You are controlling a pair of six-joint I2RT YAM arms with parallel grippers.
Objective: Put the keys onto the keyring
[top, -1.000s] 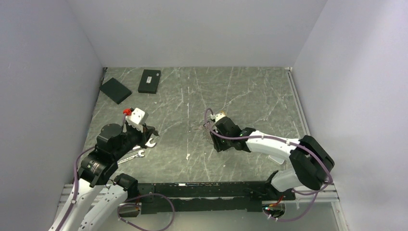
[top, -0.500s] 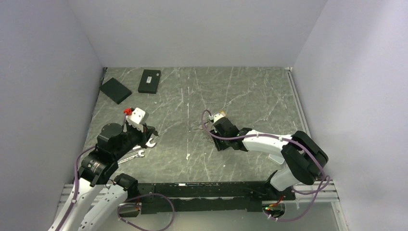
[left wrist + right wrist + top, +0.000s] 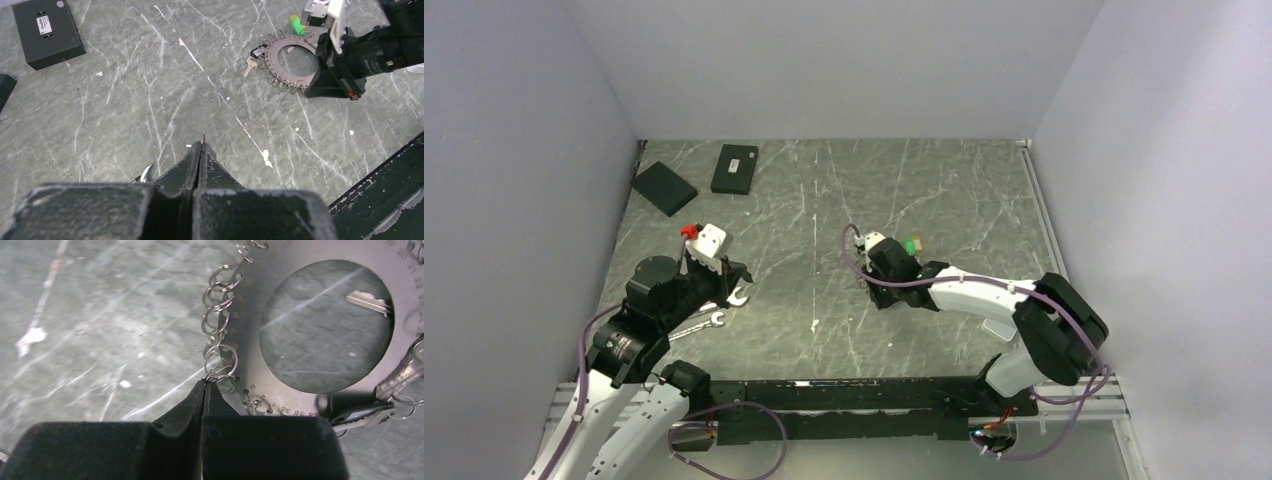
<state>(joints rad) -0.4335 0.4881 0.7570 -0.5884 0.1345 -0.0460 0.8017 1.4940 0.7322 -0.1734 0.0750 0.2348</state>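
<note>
The keyring (image 3: 292,62) lies flat in the middle of the table (image 3: 125,100), a brass key (image 3: 250,64) at its rim. The right gripper (image 3: 204,385) is clenched, tips against one of the split rings (image 3: 220,340); pinched or merely touching, can't tell. The left gripper (image 3: 201,150) is clamped on nothing, well apart. Looks like anchoring the ring; next needs a firm hold for threading.

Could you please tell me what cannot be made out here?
- Right wrist view: whether the shut right gripper pinches the small split ring, too fine to tell; frame edges cut off the keyring.
- Top view: the right arm mostly hides the keyring.
- Left wrist view: the left gripper hides the wrenches except one tip.
</note>
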